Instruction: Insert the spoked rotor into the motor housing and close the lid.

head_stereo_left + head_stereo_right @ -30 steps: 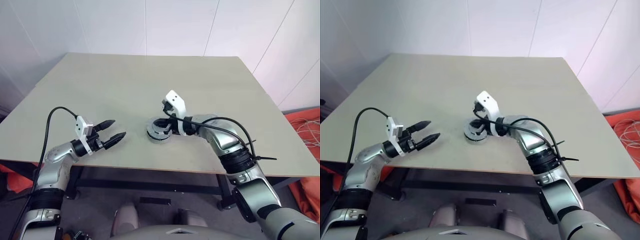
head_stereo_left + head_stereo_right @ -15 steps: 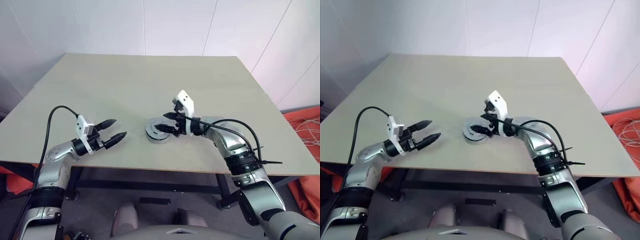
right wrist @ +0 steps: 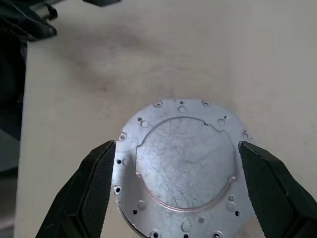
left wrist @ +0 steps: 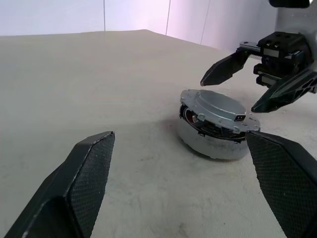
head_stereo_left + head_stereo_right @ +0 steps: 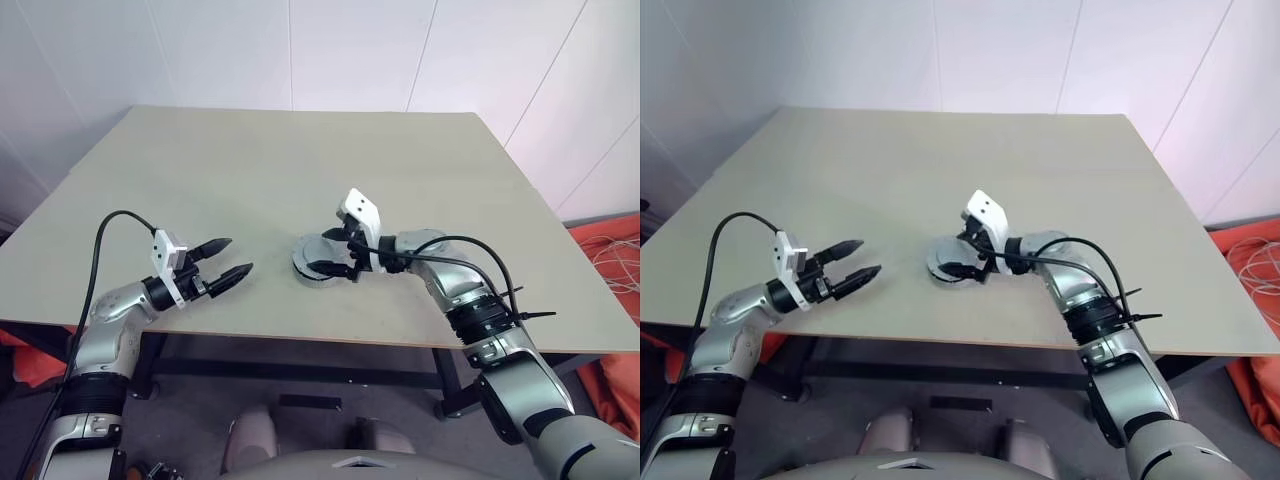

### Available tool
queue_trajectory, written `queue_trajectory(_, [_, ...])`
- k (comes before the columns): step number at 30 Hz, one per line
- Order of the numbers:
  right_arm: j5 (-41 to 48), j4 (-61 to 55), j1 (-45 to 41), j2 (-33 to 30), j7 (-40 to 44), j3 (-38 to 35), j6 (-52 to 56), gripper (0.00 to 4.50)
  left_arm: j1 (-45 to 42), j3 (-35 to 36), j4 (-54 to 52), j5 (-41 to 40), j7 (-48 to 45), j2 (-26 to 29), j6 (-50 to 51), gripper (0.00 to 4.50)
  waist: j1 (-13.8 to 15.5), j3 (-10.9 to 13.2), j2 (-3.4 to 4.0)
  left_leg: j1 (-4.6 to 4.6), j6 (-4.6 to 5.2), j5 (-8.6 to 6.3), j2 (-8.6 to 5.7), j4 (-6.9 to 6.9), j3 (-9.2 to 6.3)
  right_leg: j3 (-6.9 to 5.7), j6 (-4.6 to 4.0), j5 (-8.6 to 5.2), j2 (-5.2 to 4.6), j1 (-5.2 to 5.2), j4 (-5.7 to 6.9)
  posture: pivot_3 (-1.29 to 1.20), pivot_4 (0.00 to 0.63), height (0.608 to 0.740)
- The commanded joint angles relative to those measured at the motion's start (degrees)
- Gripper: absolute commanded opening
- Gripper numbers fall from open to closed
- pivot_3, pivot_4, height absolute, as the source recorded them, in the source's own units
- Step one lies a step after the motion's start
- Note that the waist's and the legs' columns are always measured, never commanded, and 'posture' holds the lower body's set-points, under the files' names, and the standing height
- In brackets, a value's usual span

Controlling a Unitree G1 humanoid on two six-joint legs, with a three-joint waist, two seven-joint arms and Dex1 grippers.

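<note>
The motor housing point(image 4: 213, 144), a pale round cup, rests on the table near its front edge. The silver lid point(image 3: 183, 163) lies down on top of it, with a thin dark gap showing under its rim point(image 4: 198, 121). The spoked rotor is hidden. My right gripper point(image 5: 325, 252) is open and hovers just over the lid, one black finger point(image 4: 225, 67) on each side, touching nothing. My left gripper point(image 5: 238, 255) is open and empty, level above the table, a hand's width to the left of the housing point(image 5: 316, 265).
The beige table point(image 5: 300, 160) stretches wide behind and beside the housing. Its front edge point(image 5: 300, 335) runs just below both grippers. Orange cloth and pale cables point(image 5: 612, 250) lie on the floor at the right. White walls stand behind.
My right gripper has opened. It sank a little and its wrist rolled, so its fingers now flank the lid. The left arm has kept still.
</note>
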Motion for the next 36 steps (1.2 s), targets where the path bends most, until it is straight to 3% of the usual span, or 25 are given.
queue_trajectory(1, [-1.67, 1.47, -1.79, 0.36, -0.06, 0.28, -3.98, 4.46, -1.26, 0.53, -1.81, -0.55, -0.34, 0.54, 0.02, 4.5, 0.0, 0.0, 0.0, -0.01, 0.0, 0.0, -0.01, 0.0, 0.0, 0.0, 0.0, 0.0, 0.0, 0.0, 0.0, 0.0, 0.0, 0.74])
queue_trajectory(9, [-3.62, 5.77, -2.74, 1.42, 0.12, 0.83, -7.2, 4.46, -1.76, 0.62, -1.79, -0.25, -0.04, 0.61, -0.2, 4.5, 0.0, 0.0, 0.0, 0.0, 0.0, 0.0, 0.0, 0.0, 0.01, 0.0, -0.01, 0.01, 0.0, 0.01, 0.0, 0.0, 0.0, 0.74])
queue_trajectory(13, [-3.85, 6.47, -2.82, 1.7, 0.2, 0.5, -7.74, 3.19, -1.92, 0.6, -1.83, -0.21, 0.03, 0.64, -0.18, 4.5, -0.02, 0.0, 0.0, 0.0, 0.01, 0.0, 0.0, 0.0, 0.0, 0.0, -0.01, 0.01, 0.0, 0.01, 0.0, 0.0, 0.0, 0.74])
queue_trajectory(14, [-3.69, 6.29, -2.72, 1.68, 0.39, 0.39, -7.64, 3.1, -1.92, 0.59, -1.91, -0.23, 0.06, 0.63, -0.14, 4.5, -0.02, 0.0, 0.0, 0.0, 0.01, 0.0, 0.0, 0.01, 0.0, 0.0, -0.01, 0.01, 0.0, 0.01, 0.0, 0.0, 0.0, 0.74])
queue_trajectory(36, [-3.39, 5.94, -4.62, 0.62, 3.07, -0.45, -3.26, 3.1, -1.84, 0.35, -2.71, -0.24, 0.66, 0.27, 0.22, 4.5, 0.07, 0.0, -0.01, -0.03, 0.03, -0.02, 0.0, 0.0, 0.01, 0.0, -0.02, 0.01, 0.0, -0.01, -0.01, 0.0, 0.0, 0.74])
